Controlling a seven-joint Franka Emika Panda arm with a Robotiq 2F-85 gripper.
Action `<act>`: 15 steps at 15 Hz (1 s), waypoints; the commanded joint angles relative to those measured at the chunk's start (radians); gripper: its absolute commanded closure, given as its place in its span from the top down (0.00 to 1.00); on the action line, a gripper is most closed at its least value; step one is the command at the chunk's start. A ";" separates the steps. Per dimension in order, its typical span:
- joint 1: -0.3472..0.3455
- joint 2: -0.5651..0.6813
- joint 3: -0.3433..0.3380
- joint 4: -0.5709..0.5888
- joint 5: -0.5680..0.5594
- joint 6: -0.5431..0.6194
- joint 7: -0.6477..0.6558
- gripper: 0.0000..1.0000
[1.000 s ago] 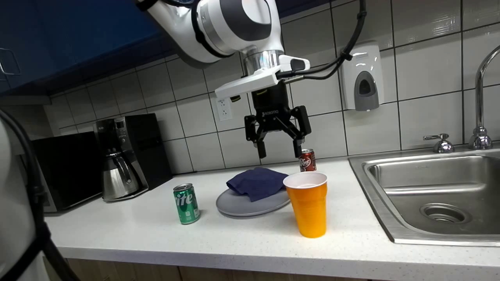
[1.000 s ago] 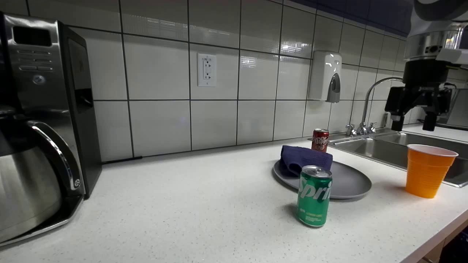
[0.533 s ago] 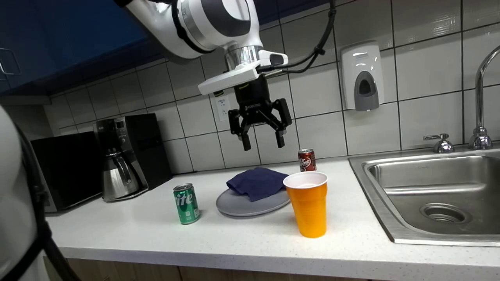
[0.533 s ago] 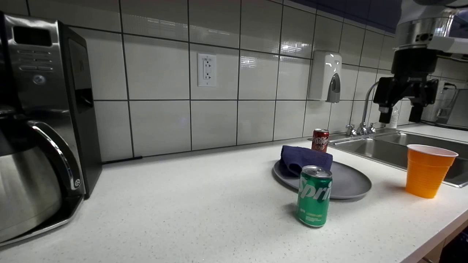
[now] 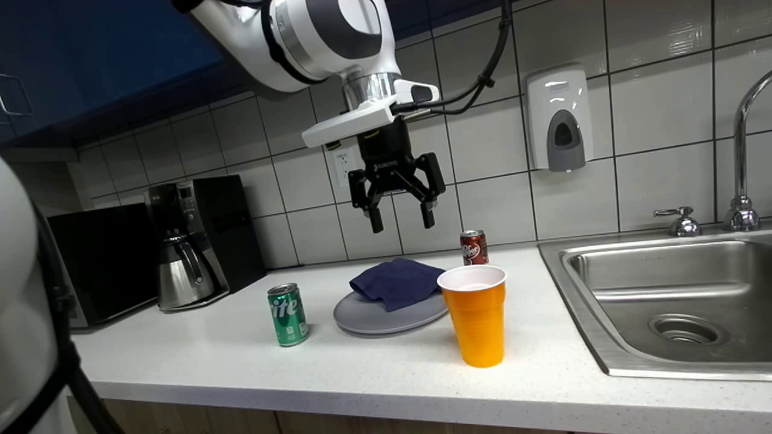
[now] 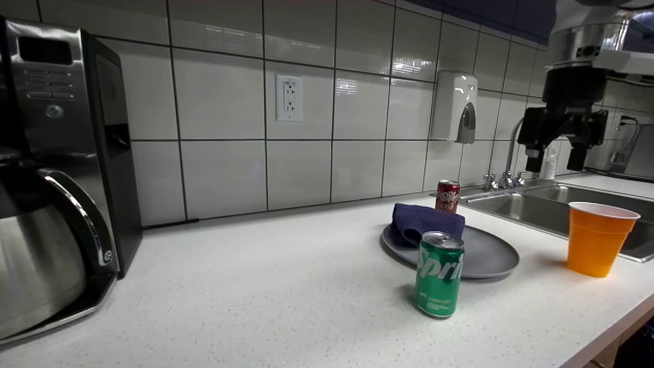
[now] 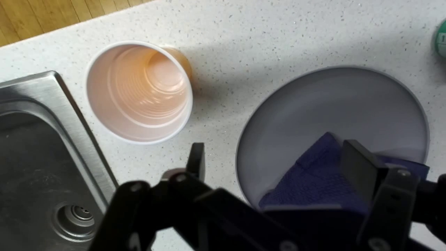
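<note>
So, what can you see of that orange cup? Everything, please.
The orange cup looks like plastic: orange outside, whitish inside, with a white rim, ridged walls and a narrower base. It stands upright and, seen from above, looks empty. It sits on the counter between the grey plate and the sink, apart from both; only the counter seems to touch it.

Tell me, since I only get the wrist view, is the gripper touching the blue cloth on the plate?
Observer: No, in both exterior views the gripper hangs in the air, apart from the blue cloth.
Operator: What is that green bit at the right edge of my picture?
Observer: An upright Sprite can.
Operator: Name one thing standing outside my picture.
Observer: A coffee maker, with a metal carafe in it.
</note>
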 commanded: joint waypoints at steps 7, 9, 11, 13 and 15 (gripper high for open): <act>-0.003 0.018 0.001 0.011 -0.019 0.007 0.009 1.00; -0.004 0.040 -0.003 0.022 -0.023 0.018 0.000 1.00; -0.003 0.065 -0.008 0.039 -0.022 0.019 -0.018 1.00; -0.001 0.094 -0.011 0.063 -0.023 0.019 -0.035 1.00; 0.002 0.128 -0.015 0.091 -0.020 0.015 -0.060 1.00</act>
